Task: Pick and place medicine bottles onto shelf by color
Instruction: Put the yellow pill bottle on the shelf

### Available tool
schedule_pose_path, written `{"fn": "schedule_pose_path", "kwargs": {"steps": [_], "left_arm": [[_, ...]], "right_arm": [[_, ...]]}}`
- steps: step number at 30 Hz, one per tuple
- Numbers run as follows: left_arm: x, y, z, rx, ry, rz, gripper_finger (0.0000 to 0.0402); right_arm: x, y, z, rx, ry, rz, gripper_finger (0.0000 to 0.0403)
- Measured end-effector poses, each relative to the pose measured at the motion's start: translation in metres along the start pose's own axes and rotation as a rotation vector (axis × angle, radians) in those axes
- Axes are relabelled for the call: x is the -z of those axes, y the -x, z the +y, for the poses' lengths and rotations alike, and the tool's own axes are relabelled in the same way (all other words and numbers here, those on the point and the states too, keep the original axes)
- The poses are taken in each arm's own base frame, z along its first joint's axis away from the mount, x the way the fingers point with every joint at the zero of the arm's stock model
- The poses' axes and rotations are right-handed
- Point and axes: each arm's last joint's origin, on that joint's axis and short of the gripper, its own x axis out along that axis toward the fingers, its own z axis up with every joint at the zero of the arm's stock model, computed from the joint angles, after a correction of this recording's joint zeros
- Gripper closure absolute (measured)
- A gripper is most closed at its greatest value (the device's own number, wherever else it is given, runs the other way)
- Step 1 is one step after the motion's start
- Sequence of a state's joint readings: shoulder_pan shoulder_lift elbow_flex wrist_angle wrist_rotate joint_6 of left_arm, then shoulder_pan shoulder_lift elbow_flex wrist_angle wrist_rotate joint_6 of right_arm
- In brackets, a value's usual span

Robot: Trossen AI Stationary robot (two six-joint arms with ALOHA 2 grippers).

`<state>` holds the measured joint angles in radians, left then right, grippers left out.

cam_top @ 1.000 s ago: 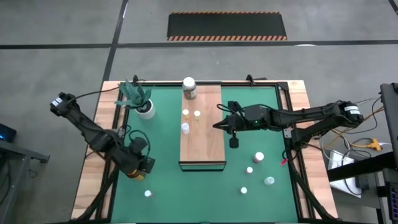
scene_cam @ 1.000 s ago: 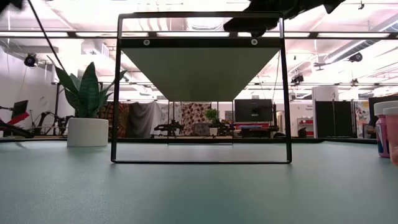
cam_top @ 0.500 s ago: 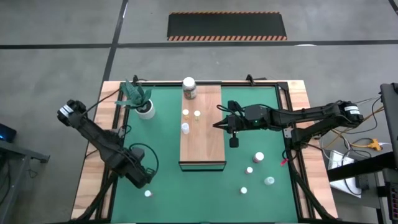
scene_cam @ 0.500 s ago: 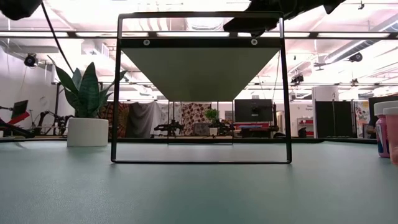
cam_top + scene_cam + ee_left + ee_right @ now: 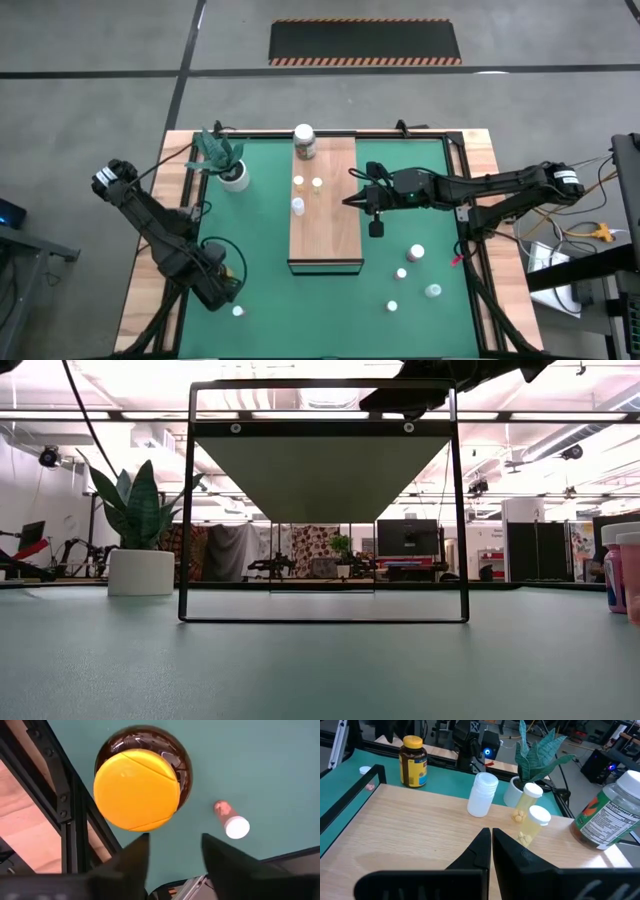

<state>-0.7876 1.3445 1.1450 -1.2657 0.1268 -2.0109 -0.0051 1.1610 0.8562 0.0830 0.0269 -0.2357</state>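
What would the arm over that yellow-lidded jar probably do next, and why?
Probably lower straight down. The left gripper hovers above the amber jar, which stands upright on the green mat beside a small white-capped bottle also standing upright. Its fingers are parted and nothing sits between them, so dropping around the yellow lid seems the natural step before closing.

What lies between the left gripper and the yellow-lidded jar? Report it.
Only bare green mat, seen in the left wrist view, between the open left gripper and the yellow-lidded jar; a small white-capped bottle stands aside.
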Motion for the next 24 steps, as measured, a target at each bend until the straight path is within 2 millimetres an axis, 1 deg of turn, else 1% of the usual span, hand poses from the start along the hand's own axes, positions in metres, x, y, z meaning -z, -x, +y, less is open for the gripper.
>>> {"fn": "schedule_pose_path", "kwargs": {"steps": [3, 5, 8, 10, 15, 20, 24], "left_arm": [[-0.001, -0.001, 0.002, -0.024, 0.008, -0.014, 0.0166], [-0.003, -0.002, 0.005, -0.053, 0.029, -0.041, 0.0132], [-0.005, -0.002, 0.008, -0.072, 0.036, -0.067, 0.0095], [-0.005, -0.002, 0.008, -0.073, 0.032, -0.072, 0.0080], [-0.008, -0.004, 0.008, -0.052, 0.028, -0.138, 0.0073], [-0.011, -0.015, 0.011, -0.075, 0.036, -0.171, 0.0073], [-0.012, -0.018, 0.011, -0.080, 0.028, -0.191, 0.0090]], "right_arm": [[0.000, 0.000, 0.000, 0.000, 0.001, 0.000, 0.0394], [0.000, 0.000, 0.000, 0.000, 0.002, 0.000, 0.0394], [0.000, 0.000, 0.000, 0.000, 0.002, 0.000, 0.0394], [0.000, 0.000, 0.000, -0.001, 0.001, 0.001, 0.0394], [0.000, 0.000, 0.000, -0.001, 0.001, 0.004, 0.0394], [0.002, 0.000, 0.001, -0.006, 0.002, 0.021, 0.0394], [0.003, 0.000, 0.001, -0.008, -0.003, 0.032, 0.0394]]}}
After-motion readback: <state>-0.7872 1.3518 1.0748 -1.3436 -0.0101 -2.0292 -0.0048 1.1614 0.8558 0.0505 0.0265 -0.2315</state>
